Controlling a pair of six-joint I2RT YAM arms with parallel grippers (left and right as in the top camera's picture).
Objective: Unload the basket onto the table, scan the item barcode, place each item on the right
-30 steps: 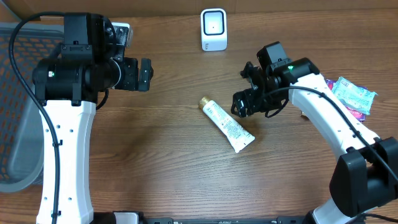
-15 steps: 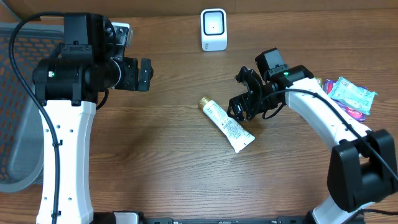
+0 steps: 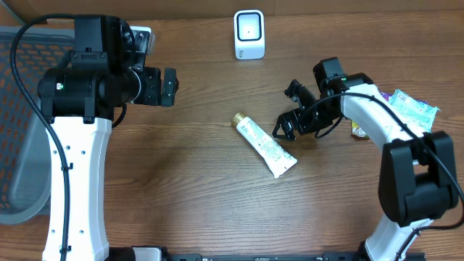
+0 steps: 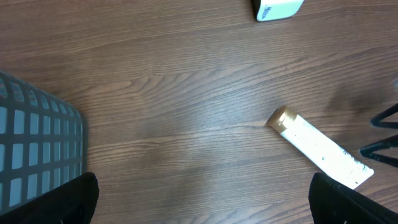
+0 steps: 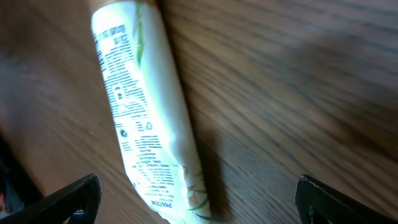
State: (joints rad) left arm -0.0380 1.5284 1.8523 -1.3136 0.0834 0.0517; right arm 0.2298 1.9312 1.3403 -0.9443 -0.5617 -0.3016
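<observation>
Overhead view: a white tube with a gold cap lies flat on the wooden table, near the middle. Its cap points far-left and its crimped end points near-right. The right gripper sits low just right of the tube's middle. Its two fingers are spread wide with nothing between them, and they stay apart from the tube. The left gripper hangs over the far-left part of the table, well apart from the tube, with its jaws also spread and empty.

A white barcode scanner stands at the far edge, roughly in line with the tube's cap. A grey mesh basket sits at the left edge of the table. Some colourful packets lie at the right edge, behind the right arm.

The left wrist view shows the tube on the right with the cap end towards the scanner. The basket's grid is at the left, and the dark fingertips are in the bottom corners.

The right wrist view shows the tube close up on the left, covered in blocks of small print. Whether a barcode is among the print is too blurred to tell. The fingertips stand wide at either bottom corner.
</observation>
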